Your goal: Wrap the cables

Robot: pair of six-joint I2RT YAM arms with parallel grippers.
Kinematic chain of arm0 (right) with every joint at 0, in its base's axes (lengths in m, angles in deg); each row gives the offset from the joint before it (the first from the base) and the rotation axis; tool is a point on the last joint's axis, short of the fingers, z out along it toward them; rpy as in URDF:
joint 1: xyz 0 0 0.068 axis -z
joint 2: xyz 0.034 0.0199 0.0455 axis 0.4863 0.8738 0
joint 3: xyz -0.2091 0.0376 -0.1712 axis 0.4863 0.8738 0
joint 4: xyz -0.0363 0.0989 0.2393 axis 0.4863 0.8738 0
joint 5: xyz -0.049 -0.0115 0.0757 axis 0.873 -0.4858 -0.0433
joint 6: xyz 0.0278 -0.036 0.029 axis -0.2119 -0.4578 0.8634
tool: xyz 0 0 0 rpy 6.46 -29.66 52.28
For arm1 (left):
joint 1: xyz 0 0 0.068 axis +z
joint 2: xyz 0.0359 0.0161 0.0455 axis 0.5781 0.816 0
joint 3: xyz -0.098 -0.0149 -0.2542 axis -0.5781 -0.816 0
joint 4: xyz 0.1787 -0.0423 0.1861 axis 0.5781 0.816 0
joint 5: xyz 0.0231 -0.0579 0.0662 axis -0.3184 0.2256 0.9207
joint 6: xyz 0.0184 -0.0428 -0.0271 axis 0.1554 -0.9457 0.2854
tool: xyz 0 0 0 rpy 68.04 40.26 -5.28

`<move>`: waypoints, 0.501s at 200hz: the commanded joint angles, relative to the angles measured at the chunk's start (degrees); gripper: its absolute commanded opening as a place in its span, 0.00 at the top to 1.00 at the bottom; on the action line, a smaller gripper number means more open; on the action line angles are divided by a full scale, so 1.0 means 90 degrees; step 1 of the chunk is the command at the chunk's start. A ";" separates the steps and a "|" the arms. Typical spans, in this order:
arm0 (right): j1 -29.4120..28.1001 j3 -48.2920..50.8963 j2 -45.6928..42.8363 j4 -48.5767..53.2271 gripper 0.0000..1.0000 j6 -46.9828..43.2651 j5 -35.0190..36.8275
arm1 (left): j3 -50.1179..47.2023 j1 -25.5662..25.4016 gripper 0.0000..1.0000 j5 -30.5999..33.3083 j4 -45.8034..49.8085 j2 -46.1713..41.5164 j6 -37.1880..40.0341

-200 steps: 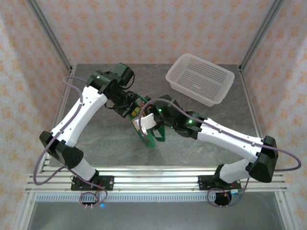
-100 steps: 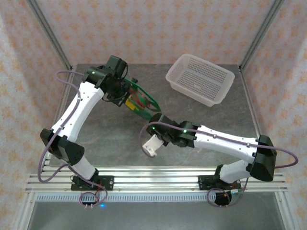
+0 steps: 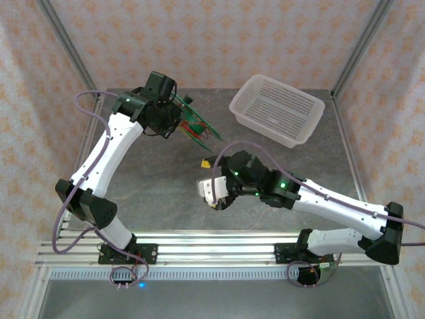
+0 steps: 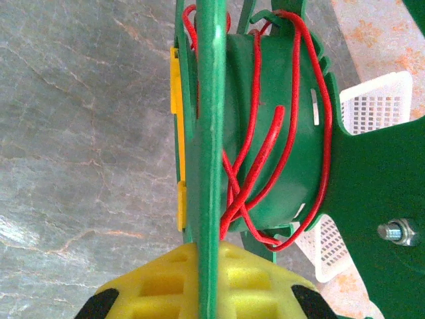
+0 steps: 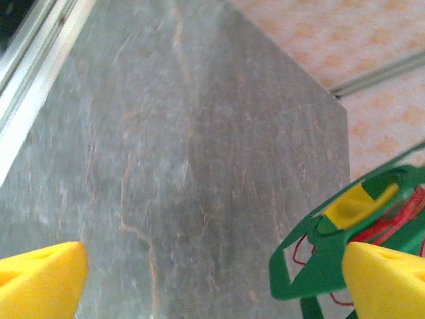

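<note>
So how far along is the wrap from where you sit? (benchrat)

Pretty far, I'd say. On my left wrist feed the cables (image 4: 232, 199), really one skinny red wire, sit in loose turns around the hub of a green reel (image 4: 292, 159). All the red I can spot is on that reel. My left claw (image 4: 202, 282) is clamped on the reel's flange and looks to be holding it off the counter (image 3: 159, 193), just left of the white basket (image 3: 265, 127). My right claw (image 5: 212, 276) is spread wide with nothing in it, well in front of the basket on my side. What's left is a guess: one stub end pokes off the hub, so that wants snugging and tucking. (op)

And the room? (benchrat)

Grey stone-look counter, flat, faintly veined. Peach patterned wall panels stand on three sides, with aluminium posts rising behind the basket. (op)
</note>
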 commanded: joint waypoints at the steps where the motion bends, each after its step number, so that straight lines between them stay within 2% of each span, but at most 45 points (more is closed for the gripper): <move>1: 0.0226 0.0186 -0.0249 -0.0983 0.01 0.3100 -0.0272 | 0.0504 -0.0171 1.00 0.0676 -0.0237 0.0042 0.0474; 8: 0.0295 0.0269 -0.0314 -0.1220 0.01 0.3886 -0.0177 | 0.0647 -0.0231 1.00 0.0851 -0.0110 0.0093 0.0619; 21: 0.0488 0.0392 -0.0391 -0.1481 0.00 0.5534 0.0639 | 0.0899 -0.0409 1.00 0.1239 0.0017 0.0192 0.1025; 39: 0.1043 0.0431 -0.0407 -0.1220 0.00 0.6878 0.0546 | 0.1375 -0.0744 1.00 0.2050 0.0386 0.0395 0.1705; 66: 0.1891 0.1046 -0.0669 -0.1407 0.00 0.8423 0.0442 | 0.2006 -0.1290 1.00 0.3258 0.0942 0.0711 0.3110; 81: 0.2227 0.1349 -0.0841 -0.1231 0.00 0.9117 0.0747 | 0.2086 -0.1524 1.00 0.3692 0.1100 0.0783 0.3890; 100: 0.2569 0.1645 -0.0986 -0.0925 0.00 0.9659 0.1086 | 0.2071 -0.1776 1.00 0.4384 0.1411 0.0918 0.4434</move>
